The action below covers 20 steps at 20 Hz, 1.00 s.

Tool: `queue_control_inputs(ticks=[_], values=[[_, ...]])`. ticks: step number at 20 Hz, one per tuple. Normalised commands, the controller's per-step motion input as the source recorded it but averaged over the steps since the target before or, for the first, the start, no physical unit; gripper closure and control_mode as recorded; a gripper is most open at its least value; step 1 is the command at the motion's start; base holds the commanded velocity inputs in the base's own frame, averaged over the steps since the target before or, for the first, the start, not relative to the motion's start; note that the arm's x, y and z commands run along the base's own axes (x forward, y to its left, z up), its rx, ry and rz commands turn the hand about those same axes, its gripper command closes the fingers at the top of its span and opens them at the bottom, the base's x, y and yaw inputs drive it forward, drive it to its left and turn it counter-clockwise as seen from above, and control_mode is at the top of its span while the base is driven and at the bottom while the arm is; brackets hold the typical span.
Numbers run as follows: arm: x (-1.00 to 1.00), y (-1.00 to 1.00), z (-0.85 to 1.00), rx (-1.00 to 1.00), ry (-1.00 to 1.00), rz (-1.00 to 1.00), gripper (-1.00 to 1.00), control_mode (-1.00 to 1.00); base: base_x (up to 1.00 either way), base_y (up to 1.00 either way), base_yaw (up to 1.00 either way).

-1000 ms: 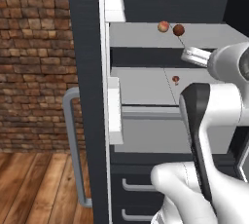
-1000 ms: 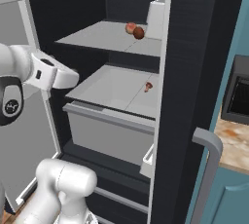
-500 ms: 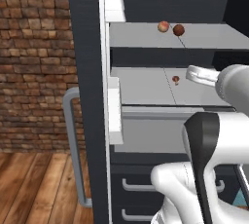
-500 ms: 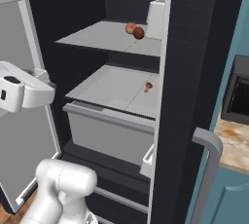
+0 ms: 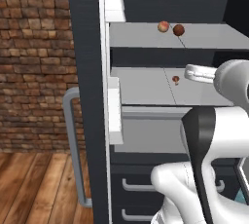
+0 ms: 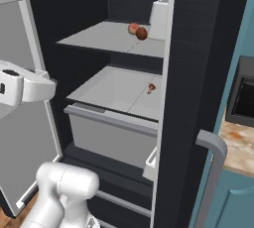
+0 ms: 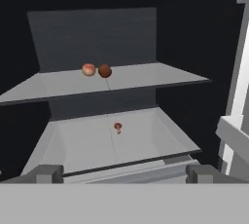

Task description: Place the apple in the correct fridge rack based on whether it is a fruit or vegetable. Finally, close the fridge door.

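Observation:
The apple [image 5: 179, 29] [image 6: 141, 33] [image 7: 104, 70], a small dark red-brown ball, rests on the upper fridge rack [image 5: 141, 38] [image 6: 99, 36] [image 7: 146, 76], touching or nearly touching a paler peach-pink ball [image 5: 164, 26] [image 7: 88, 69]. A tiny red bit [image 5: 175, 79] [image 7: 117, 127] lies on the lower rack [image 5: 141, 86] [image 7: 82, 142]. My gripper [image 7: 125, 173] is open and holds nothing. It hangs outside the fridge front, about level with the lower rack, facing in. My white hand [image 5: 198, 73] [image 6: 25, 85] is well short of the apple.
The open fridge door [image 5: 87, 96] [image 6: 188, 73] with its grey handle [image 5: 73, 145] [image 6: 213, 172] stands beside my arm, white door bins [image 5: 114, 111] on its inner face. A pale walled drawer-bin [image 5: 151, 135] [image 6: 109, 133] sits below the racks. A second door panel [image 6: 20, 33] is behind my hand.
Over the last second my hand dropped from the upper rack's height to the lower rack's height and drew back. The apple and the other balls stayed put.

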Motion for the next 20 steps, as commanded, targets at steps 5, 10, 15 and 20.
queue_control_inputs(ticks=[5,10,15,20], values=[[-0.01,0.0,0.0,-0.01,0.0,0.0,-1.0,-1.0,0.0,0.0,0.0],[-0.04,0.0,0.0,0.0,0.0,0.0,-1.0,-1.0,0.0,0.0,0.0],[0.0,-0.02,0.0,0.0,0.0,0.0,-1.0,-1.0,0.0,0.0,0.0],[-0.02,-0.08,0.0,0.0,0.0,0.01,-1.0,-1.0,0.0,0.0,0.0]])
